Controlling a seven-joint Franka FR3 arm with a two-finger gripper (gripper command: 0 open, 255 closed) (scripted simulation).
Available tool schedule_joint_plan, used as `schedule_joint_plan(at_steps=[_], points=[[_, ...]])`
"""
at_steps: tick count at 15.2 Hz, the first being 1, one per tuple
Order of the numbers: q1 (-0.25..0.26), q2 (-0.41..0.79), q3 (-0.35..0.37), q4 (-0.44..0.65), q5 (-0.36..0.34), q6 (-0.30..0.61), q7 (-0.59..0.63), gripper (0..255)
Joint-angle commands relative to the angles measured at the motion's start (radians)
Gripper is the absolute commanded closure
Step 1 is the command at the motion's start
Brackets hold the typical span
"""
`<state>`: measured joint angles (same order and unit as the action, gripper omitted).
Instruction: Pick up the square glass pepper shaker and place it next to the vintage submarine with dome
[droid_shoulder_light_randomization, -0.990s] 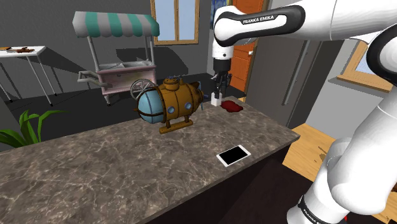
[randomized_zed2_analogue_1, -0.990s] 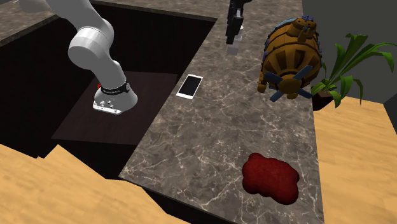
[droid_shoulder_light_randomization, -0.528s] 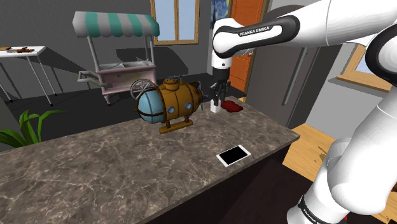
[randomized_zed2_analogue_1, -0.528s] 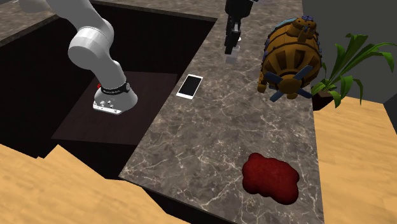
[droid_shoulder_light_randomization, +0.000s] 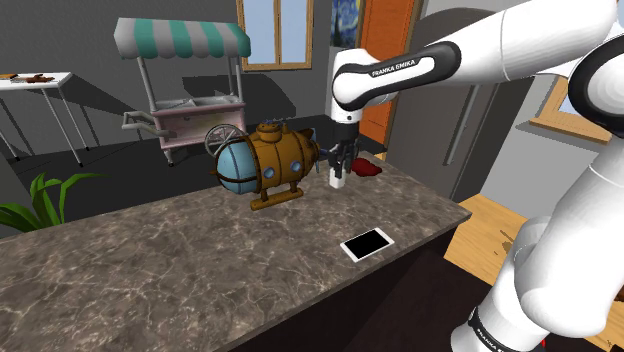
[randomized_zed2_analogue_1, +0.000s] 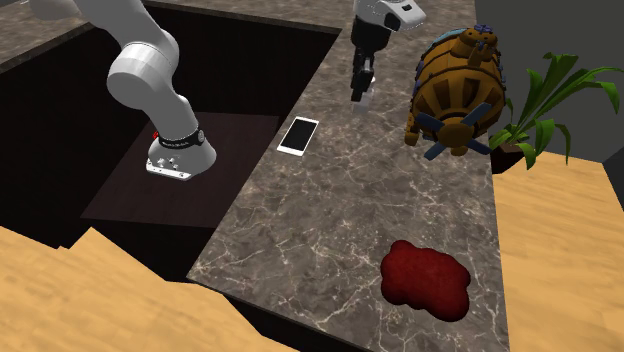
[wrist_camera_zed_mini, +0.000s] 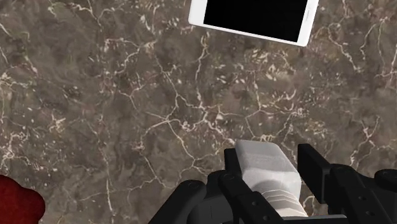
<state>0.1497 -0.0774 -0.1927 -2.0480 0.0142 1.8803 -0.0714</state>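
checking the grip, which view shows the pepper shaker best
The wrist view: the white pepper shaker is close up, clasped in the gripper. The shoulder and second exterior views show it as a small pale block under the hand, near the submarine.

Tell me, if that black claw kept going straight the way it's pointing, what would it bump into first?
The countertop. The gripper points down at a bare patch of it, and the white pepper shaker it clasps would likely touch first. The phone lies off that line.
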Motion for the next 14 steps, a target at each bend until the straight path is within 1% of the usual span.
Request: schedule_joint_plan(at_steps=[1,14], points=[[-0.001,0.006,-0.001,-0.021,0.001,0.027,-0.002,255],[-0.002,0.069,-0.003,-0.129,0.016,0.198,-0.017,255]])
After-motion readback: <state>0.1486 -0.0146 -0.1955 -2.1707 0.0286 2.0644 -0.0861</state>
